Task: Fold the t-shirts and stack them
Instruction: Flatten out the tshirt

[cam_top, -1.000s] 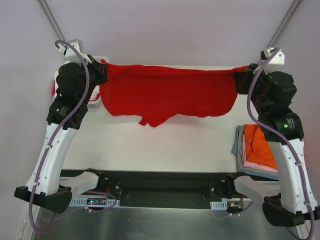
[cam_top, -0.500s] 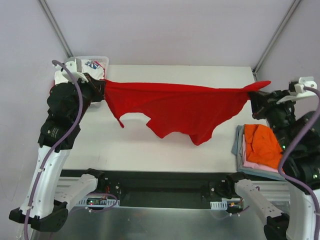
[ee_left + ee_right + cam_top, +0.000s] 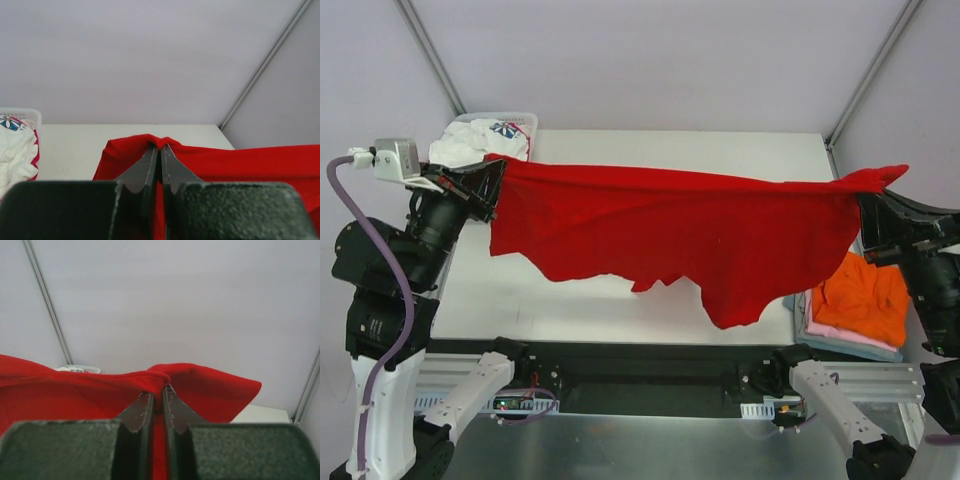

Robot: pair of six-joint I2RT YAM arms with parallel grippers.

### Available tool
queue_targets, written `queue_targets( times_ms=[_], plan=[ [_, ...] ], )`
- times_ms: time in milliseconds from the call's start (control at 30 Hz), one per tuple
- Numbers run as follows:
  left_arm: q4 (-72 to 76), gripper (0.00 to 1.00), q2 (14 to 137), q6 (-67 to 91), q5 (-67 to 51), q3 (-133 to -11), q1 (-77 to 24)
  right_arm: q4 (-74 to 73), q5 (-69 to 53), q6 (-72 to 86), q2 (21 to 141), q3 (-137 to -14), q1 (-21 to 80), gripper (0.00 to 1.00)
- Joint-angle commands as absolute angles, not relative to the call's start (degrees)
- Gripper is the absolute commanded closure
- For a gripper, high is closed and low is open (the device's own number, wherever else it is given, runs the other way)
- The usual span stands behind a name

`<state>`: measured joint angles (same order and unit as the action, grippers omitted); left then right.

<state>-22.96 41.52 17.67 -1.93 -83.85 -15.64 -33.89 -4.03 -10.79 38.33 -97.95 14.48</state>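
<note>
The left end effector is pinching one end of the red t-shirt, its fingers pressed nearly together on a small fold of cloth. The right end effector is gripping the opposite end in the same narrow way, with a tuck of red fabric bunching over its tips in the right wrist view. Both are holding the garment up in the air and well apart from each other, so the top edge is running almost taut between them. The body is hanging below in an uneven curtain, its longest flap dangling toward the near right part of the tabletop. Stretching it like this is probably letting the cloth drop open and shed its creases, so that it can be laid flat for folding. As far as can be judged, the shirt is hanging above the tabletop, not resting on it. At the right edge an orange t-shirt is lying on a pink t-shirt and a blue-grey t-shirt, forming the stack where the red one probably belongs once folded. At the far left corner a white printed t-shirt is sitting in the basket, out of the folding area.
</note>
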Motion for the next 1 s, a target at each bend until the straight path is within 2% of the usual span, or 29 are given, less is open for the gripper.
queue_targets(
  times_ms=[0,233,333,433,500,533,567,600,633,667,833,967],
  plan=[
    [-19.87,1.00,50.17,18.19,5.53,-84.90,-14.24,-23.57,-0.44,-11.69,46.72,-99.14,13.54,0.92],
    [-11.88,1.00,70.81,21.18,11.86,-84.11,-14.24,-17.33,7.54,-13.88,68.25,-98.01,13.45,0.94],
    [-10.90,1.00,85.46,21.80,13.36,-87.00,-14.15,-10.30,5.55,-14.24,75.12,-95.63,11.69,0.93],
    [-10.90,1.00,97.59,23.02,12.83,-94.55,-13.80,-5.37,2.99,-13.89,86.54,-100.53,8.71,0.93],
    [-10.72,1.00,103.24,23.73,13.80,-101.93,-13.71,-4.14,1.42,-11.96,95.07,-105.36,7.48,0.74],
    [-11.07,0.98,108.23,23.56,14.06,-104.56,-13.36,-3.87,1.49,-11.61,97.53,-109.56,6.60,0.59],
    [-11.16,0.84,110.11,24.25,14.85,-108.51,-13.19,-3.08,2.19,-11.25,101.47,-111.17,6.24,0.23],
    [-11.16,0.58,111.61,24.43,15.11,-110.02,-12.92,-3.08,3.07,-10.55,102.91,-112.66,6.07,0.11],
    [-11.16,0.37,113.45,24.69,16.94,-111.08,-12.75,-3.25,3.77,-10.55,103.88,-114.59,5.80,0.02],
    [-11.16,0.11,113.99,24.26,17.57,-111.96,-12.66,-3.77,4.30,-10.46,104.58,-114.96,5.80,0.04],
    [-11.16,0.06,111.55,21.98,16.00,-106.99,-12.57,-11.92,4.31,-9.23,101.44,-110.76,6.32,0.04],
    [-11.08,0.06,106.01,23.37,13.99,-95.30,-12.57,-17.92,4.66,-6.69,93.62,-93.92,9.48,0.04]
  ],
)
